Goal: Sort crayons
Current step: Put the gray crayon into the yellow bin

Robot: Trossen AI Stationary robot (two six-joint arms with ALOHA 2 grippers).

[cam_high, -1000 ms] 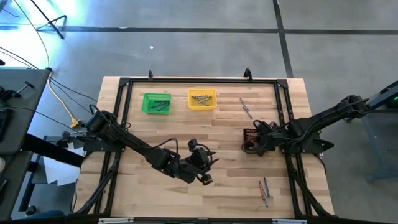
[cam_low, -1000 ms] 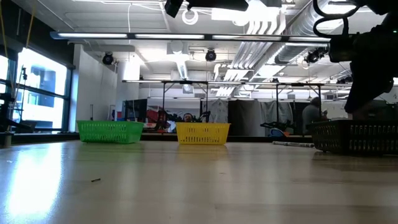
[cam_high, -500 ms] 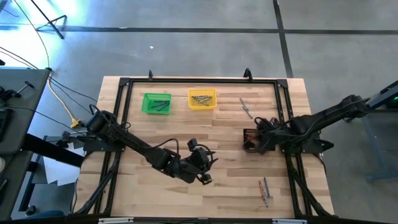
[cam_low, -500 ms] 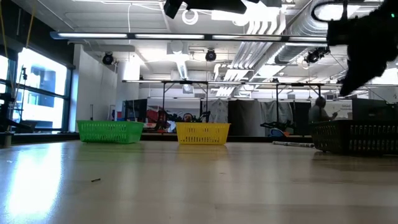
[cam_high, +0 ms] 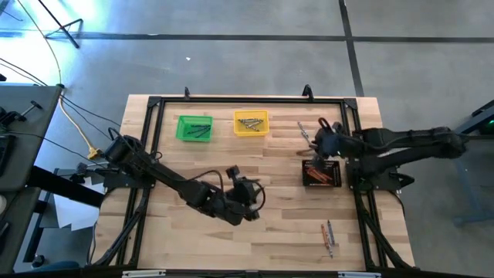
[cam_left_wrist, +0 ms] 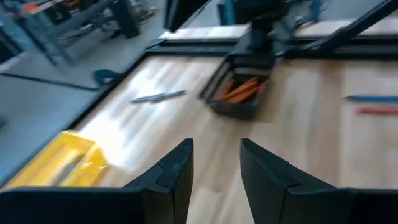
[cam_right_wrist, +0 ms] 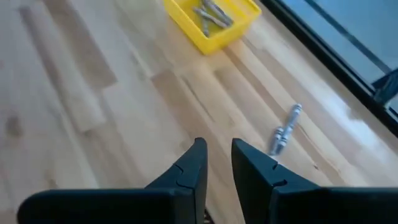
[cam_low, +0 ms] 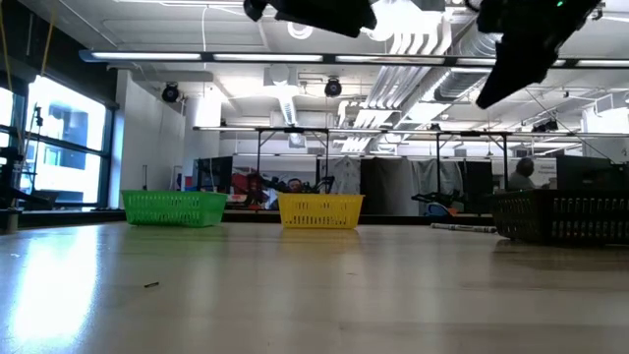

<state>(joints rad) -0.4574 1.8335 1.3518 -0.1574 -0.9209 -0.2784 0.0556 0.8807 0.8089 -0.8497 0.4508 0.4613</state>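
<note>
Green bin [cam_high: 194,128] and yellow bin [cam_high: 251,123] are set near the tabletop's far edge. Left gripper [cam_high: 248,202] is held empty mid-table, jaws parted. Orange crayons [cam_high: 318,174] are kept in the black bin [cam_high: 336,171]; right gripper [cam_high: 322,139] is raised beside it, jaws narrow, empty.

There are three small bins on the tabletop: one green bin [cam_high: 194,128], one yellow bin [cam_high: 251,123] and one black bin [cam_high: 321,172]. Two loose crayons [cam_high: 327,236] lie near the front edge, and a grey pair [cam_high: 306,133] lies near the back edge
</note>
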